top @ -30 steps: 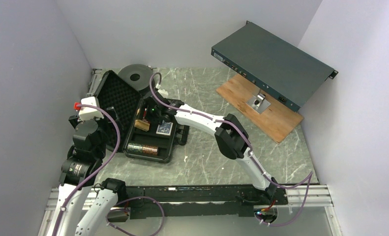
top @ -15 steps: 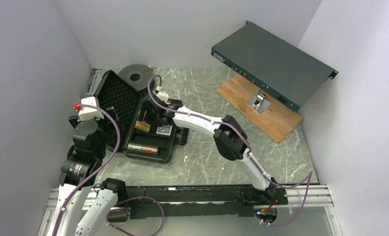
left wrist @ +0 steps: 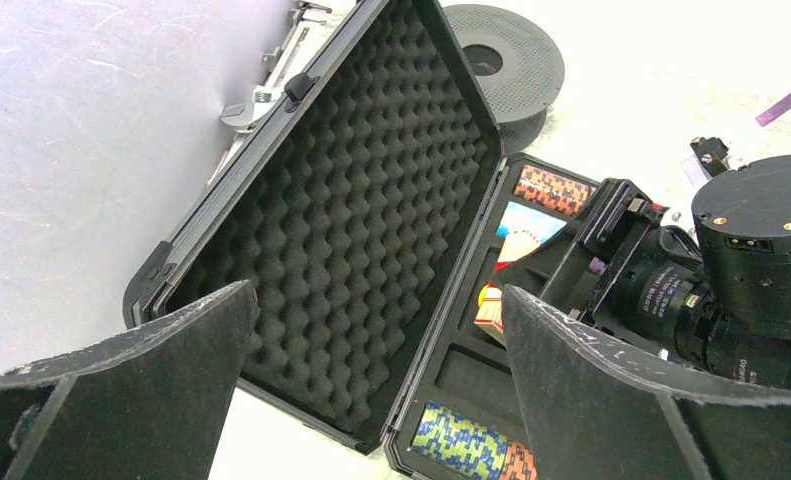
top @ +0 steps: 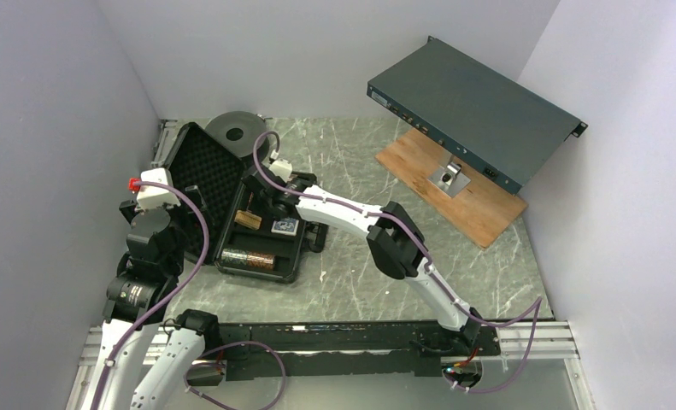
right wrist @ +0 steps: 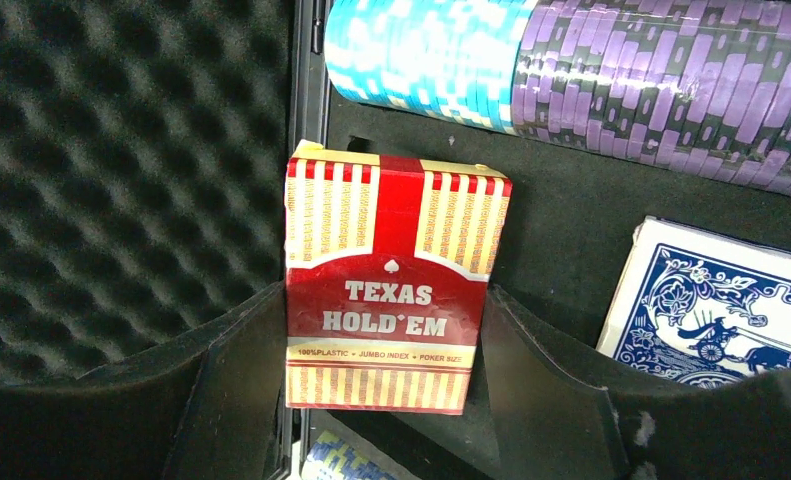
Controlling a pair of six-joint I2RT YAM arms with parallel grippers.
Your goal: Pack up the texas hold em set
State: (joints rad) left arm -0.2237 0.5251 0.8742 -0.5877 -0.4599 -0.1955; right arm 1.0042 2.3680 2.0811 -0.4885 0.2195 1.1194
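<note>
The green-grey marbled table (top: 360, 282) carries a large flat dark-grey metal box (top: 471, 120) at far right, tilted over a wooden board (top: 479, 209). At the left lies the black hard plastic briefcase (top: 206, 175), open, its foam-lined lid leaning left. A black round spool (top: 236, 131) sits just beyond it. The left gripper (left wrist: 376, 300) hangs near the lid, jaws wide apart and empty. The right gripper (right wrist: 386, 340) clamps a red Texas Hold'em card deck (right wrist: 391, 270) over the tray's left edge. A turquoise-and-purple chip row (right wrist: 571, 70) lies beyond it, and a blue card deck (right wrist: 711, 300) lies to its right.
</note>
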